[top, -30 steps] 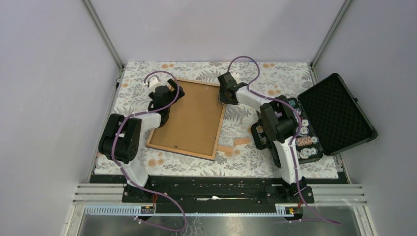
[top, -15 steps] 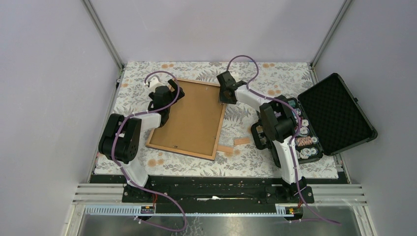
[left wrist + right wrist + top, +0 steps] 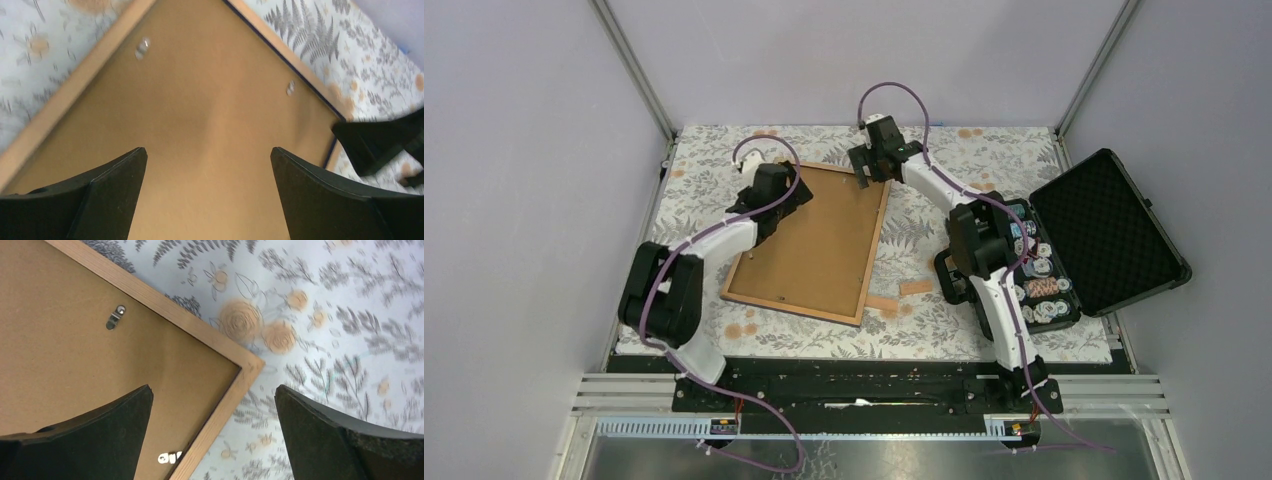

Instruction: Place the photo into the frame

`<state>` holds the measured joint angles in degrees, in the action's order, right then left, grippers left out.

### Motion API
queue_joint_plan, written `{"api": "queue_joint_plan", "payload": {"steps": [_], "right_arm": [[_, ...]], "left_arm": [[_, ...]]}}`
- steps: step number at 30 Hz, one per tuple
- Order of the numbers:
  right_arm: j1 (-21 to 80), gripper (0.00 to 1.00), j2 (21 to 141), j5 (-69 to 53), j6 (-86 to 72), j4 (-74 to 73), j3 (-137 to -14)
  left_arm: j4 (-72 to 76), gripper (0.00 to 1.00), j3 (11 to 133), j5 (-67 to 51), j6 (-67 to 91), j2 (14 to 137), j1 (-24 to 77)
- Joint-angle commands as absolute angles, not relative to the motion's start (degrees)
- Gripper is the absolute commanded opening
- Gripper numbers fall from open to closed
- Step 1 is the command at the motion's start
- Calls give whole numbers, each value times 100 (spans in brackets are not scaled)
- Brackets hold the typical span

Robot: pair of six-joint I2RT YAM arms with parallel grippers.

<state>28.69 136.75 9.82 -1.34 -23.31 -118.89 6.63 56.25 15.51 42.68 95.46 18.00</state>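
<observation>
A large thin-rimmed rectangular picture frame (image 3: 875, 250) lies flat on the surface (image 3: 984, 150), which is covered in a pale cloth printed with grey ferns and orange flowers. Its light wood side faces up, and it sits slightly turned, between the two arms. A plain brown backing board (image 3: 814, 245) fills the opening; what lies under the board is hidden. Small silver metal clips (image 3: 115, 317) sit on the board just inside the rim.

The left tool (image 3: 782, 192) hovers above the far left part of the frame. In the left wrist view its two black fingers (image 3: 110, 190) stand wide apart over bare board, and they grip nothing. A thin navy blue line shows along the inner edge of the rim in that view.

The right tool (image 3: 865, 168) hangs over the frame's far right corner. In the right wrist view its fingers (image 3: 320, 435) are also spread wide and hold nothing. One is over the board and the other over the floral cloth, with the wooden corner between them.

Two small flat tan pieces (image 3: 914, 288) lie on the cloth just beside the frame's near right corner. On the right side of the surface a black hard case (image 3: 1104, 230) stands open, its foam-lined lid tilted back. Its tray holds rows of small round pieces (image 3: 1044, 290).
</observation>
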Motion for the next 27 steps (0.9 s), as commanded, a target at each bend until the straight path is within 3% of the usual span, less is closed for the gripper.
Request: {"api": "queue_joint_plan", "payload": {"steps": [1, 7, 12, 22, 27], "right_arm": [[2766, 100, 14255, -165, 1234, -2538, -12706], [2681, 100, 14868, -823, 1358, -2551, -13433], [2671, 100, 15020, -878, 1324, -2424, -13421], [2548, 99, 15245, -606, 1025, -2268, -13536], [2548, 90, 15253, -410, 995, -2268, -13459]], "left_arm": [[-2196, 99, 6068, 2176, 5255, 8779, 2344], [-3889, 98, 4826, 1203, 7012, 7321, 2522], [-4267, 97, 3961, 977, 8420, 6197, 2754], [-3617, 94, 3383, 1079, 8860, 6691, 3219], [-3256, 94, 3287, 1514, 8834, 6692, 3221]]}}
